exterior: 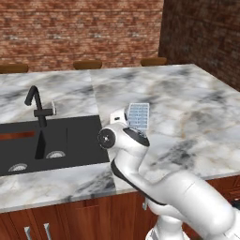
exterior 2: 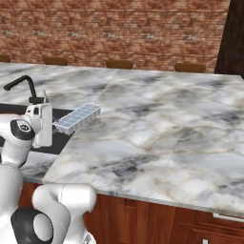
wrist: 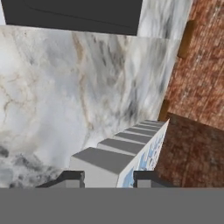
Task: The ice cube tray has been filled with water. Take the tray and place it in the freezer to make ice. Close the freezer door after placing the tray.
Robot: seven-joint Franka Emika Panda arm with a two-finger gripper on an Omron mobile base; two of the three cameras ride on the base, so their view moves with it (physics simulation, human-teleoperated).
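The gripper has its jaws pinched on the ice cube tray, tilted above the counter; freezer trip and door-closing remain.

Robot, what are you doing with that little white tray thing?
The white robot arm has the ice cube tray gripped in its tool, one dark tip on each side of it. In both base views the tray is off the marble counter and tilted, with one end higher than the other, close to the black sink and its black faucet. The pale blue water shows in the tray's cells.
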